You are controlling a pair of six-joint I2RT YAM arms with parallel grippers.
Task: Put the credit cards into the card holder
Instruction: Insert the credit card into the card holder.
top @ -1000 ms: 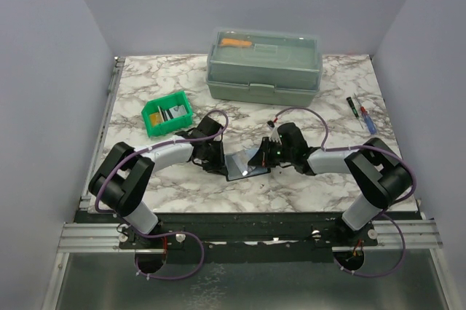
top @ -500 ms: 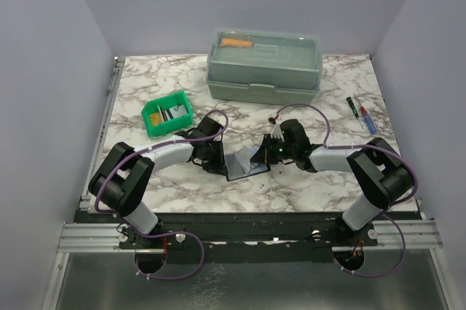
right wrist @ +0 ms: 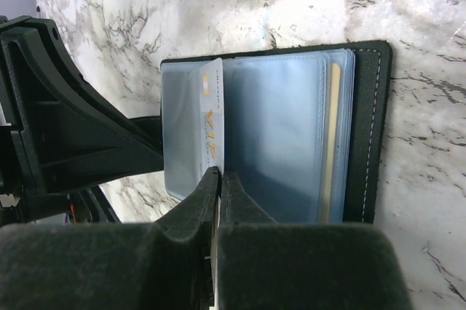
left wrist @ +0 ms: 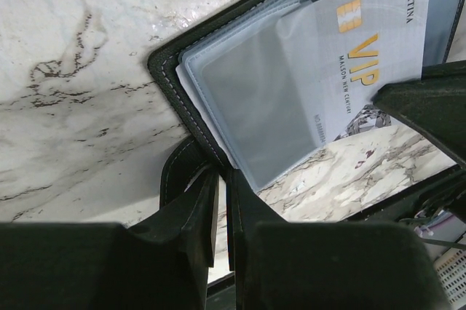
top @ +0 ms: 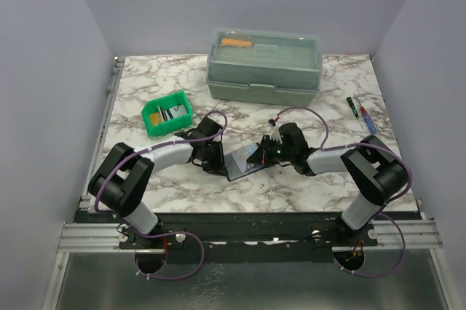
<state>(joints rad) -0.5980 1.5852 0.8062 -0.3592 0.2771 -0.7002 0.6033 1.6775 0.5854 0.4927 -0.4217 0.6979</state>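
Note:
The card holder [top: 240,170] lies open on the marble between both arms, its see-through pockets [right wrist: 273,142] facing up. My left gripper [left wrist: 222,179] is shut on the holder's black edge flap [left wrist: 175,172] at its left side. My right gripper [right wrist: 219,173] is shut on a silver credit card [right wrist: 212,117] printed VIP [left wrist: 360,59]. That card stands on edge among the pockets, partly inside a sleeve. A yellowish card [right wrist: 333,142] sits in a pocket near the holder's right cover [right wrist: 368,128]. More cards lie in the green bin [top: 167,115].
A big grey-green lidded toolbox [top: 263,66] stands at the back centre. Two pen-like tools [top: 362,115] lie at the right. The green bin is just behind my left arm [top: 164,153]. Table edges run close on both sides.
My right gripper has shifted slightly right and then back left with the silver card, over the open holder. The left gripper has kept its hold on the flap.

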